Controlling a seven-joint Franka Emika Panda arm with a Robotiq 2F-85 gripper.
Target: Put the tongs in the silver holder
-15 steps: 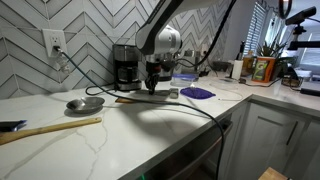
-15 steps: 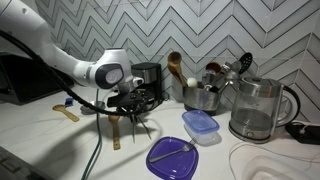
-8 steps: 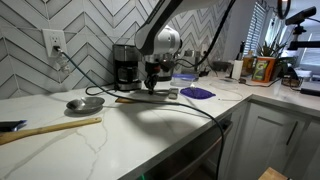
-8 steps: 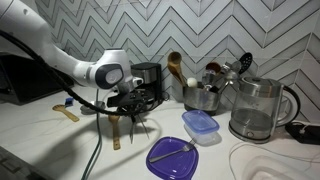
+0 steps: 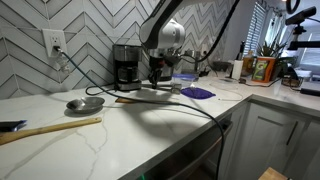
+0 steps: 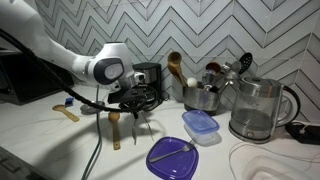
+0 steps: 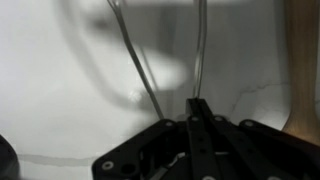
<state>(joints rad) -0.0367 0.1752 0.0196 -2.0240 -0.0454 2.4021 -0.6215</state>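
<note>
The tongs show in the wrist view as two thin grey metal arms (image 7: 135, 60) that spread away from my fingertips over the white counter. My gripper (image 7: 198, 103) has its jaws pressed together on the tongs' near end. In both exterior views the gripper (image 5: 160, 87) (image 6: 135, 111) hangs just above the counter near the coffee maker, with the tongs (image 6: 144, 125) slanting down below it. The silver holder (image 6: 203, 98), full of wooden and metal utensils, stands to the side between the coffee maker and the kettle.
The black-and-silver coffee maker (image 5: 125, 66) stands by the tiled wall. A glass kettle (image 6: 258, 110), a blue container (image 6: 200, 125) and a purple lid (image 6: 172, 157) lie near the holder. A wooden spoon (image 6: 115, 131), a grey round dish (image 5: 85, 102) and a long wooden stick (image 5: 50, 128) lie on the counter.
My gripper has risen a little and shifted slightly sideways, with the tongs still in it. Nothing else has moved.
</note>
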